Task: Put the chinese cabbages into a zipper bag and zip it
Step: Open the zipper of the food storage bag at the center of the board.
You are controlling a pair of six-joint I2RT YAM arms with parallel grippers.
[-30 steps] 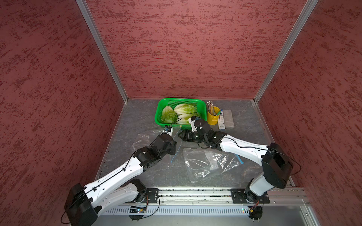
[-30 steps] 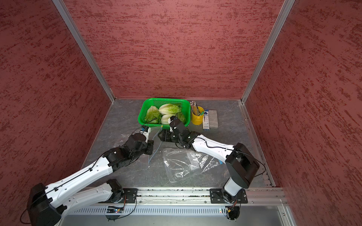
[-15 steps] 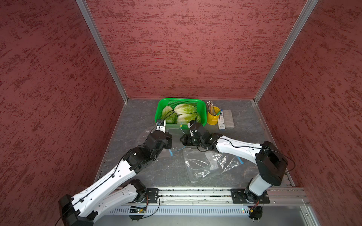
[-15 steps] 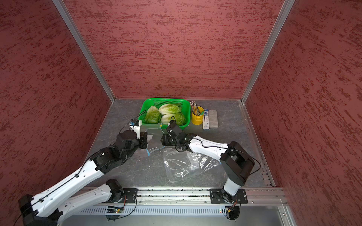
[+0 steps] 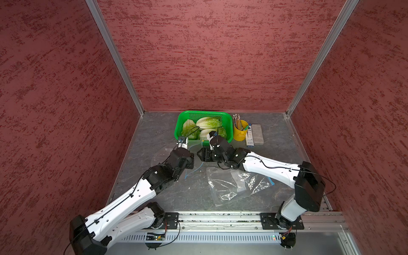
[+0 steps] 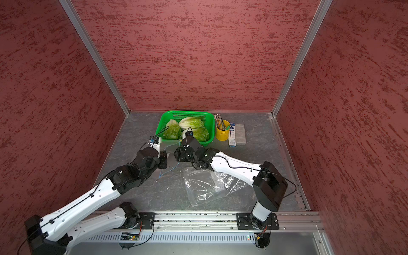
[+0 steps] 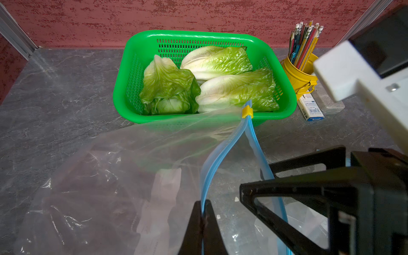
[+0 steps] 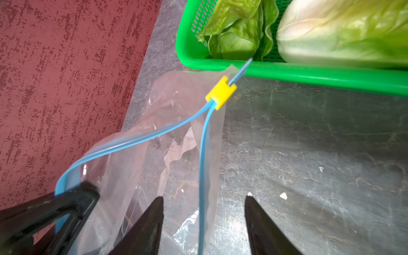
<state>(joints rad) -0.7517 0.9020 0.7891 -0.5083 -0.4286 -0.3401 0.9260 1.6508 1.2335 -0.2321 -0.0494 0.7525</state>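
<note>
Three chinese cabbages [image 7: 220,61] with waxy white ribs and crinkled light-green leaves lie inside a glossy green plastic basket [image 7: 189,35] with perforated walls. In front of it hangs a limp, clear, wrinkled zipper bag [image 7: 123,176]. It is edged by a blue zip track [image 7: 217,152] whose two strips meet at a small blocky yellow slider [image 7: 246,111], so the mouth gapes.

The left gripper [image 7: 202,204] is pressed together, pinching one blue strip. The right gripper [image 8: 204,198] is spread, and the other strip passes between its jaws (contact cannot be told).

In both top views the cabbages lie at twelve o'clock from the two grippers, near but apart. A second crumpled clear bag [image 5: 234,185] lies at five o'clock on the grey marbled table [image 5: 154,132].
</note>
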